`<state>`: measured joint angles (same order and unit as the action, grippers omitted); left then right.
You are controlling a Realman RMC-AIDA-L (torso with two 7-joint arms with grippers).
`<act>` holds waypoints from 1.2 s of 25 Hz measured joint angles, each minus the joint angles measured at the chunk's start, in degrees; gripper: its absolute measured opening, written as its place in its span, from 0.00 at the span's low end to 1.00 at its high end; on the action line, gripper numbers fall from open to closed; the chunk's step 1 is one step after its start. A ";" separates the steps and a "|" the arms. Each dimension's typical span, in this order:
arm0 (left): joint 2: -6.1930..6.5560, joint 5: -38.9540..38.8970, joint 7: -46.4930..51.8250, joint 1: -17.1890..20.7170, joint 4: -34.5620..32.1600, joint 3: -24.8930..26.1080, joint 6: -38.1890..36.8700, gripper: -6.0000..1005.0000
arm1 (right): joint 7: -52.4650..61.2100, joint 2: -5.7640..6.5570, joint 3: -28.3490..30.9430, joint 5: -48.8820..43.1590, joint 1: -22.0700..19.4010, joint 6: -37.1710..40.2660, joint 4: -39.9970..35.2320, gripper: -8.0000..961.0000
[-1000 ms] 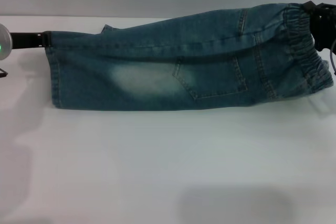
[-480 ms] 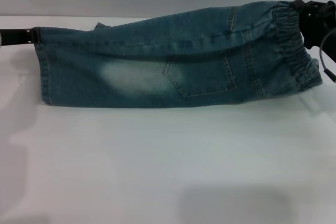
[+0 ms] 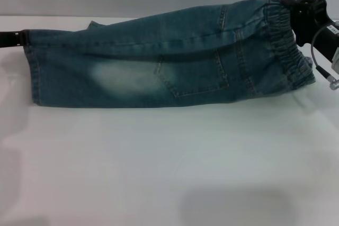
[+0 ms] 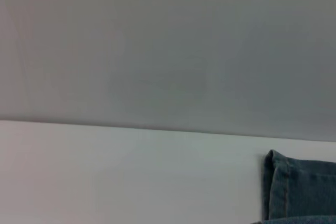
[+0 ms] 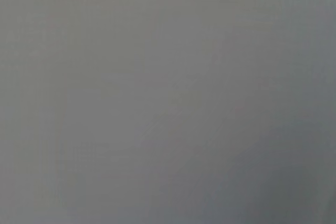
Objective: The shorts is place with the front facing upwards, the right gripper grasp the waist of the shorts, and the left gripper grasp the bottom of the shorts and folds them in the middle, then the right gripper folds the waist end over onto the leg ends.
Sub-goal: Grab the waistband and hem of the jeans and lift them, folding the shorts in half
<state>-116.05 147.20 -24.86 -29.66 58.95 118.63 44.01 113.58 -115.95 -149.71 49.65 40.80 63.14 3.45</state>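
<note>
Shorts were already folded lengthwise, held up by both hands as one long band over the far part of the white surface. Back pocket and pale faded patch faced up.

Waist of the shorts sat at the robot's right end, raised a bit off the surface. Bottom of the shorts sat at the left end, hems stacked.

Right hand was at the top corner of the waistband, pinching it. Its fingers were pressed together.

Left hand showed only as a black sliver at the frame edge, touching the upper hem corner. Grip state: closed, holding the hem.

Left wrist view caught one hem corner on the surface and nothing else. Right wrist view was blank grey.

My read: the middle fold was done, with the cloth held taut between both hands. Next move would call for both hands to lower the shorts onto the surface, before the right hand carries the waist over toward the leg ends. The left end needs to stay gripped so the layers don't slide.
</note>
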 joint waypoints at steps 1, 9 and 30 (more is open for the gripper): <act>0.03 -0.05 -0.03 0.07 -0.03 0.12 0.03 0.02 | -0.01 0.00 -0.02 -0.01 0.06 -0.02 0.00 0.03; -0.44 -0.03 -0.16 -0.06 0.13 -0.02 0.46 0.02 | -0.03 -0.04 0.44 0.30 -1.66 0.09 0.25 0.03; -1.72 -0.25 -0.81 -2.95 -0.03 -2.38 0.13 0.03 | -0.06 -0.68 3.70 0.94 -7.21 1.55 2.50 0.04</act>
<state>-117.77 146.94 -25.67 -32.61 58.92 116.25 44.15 113.52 -116.63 -146.01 50.60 33.59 64.69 5.95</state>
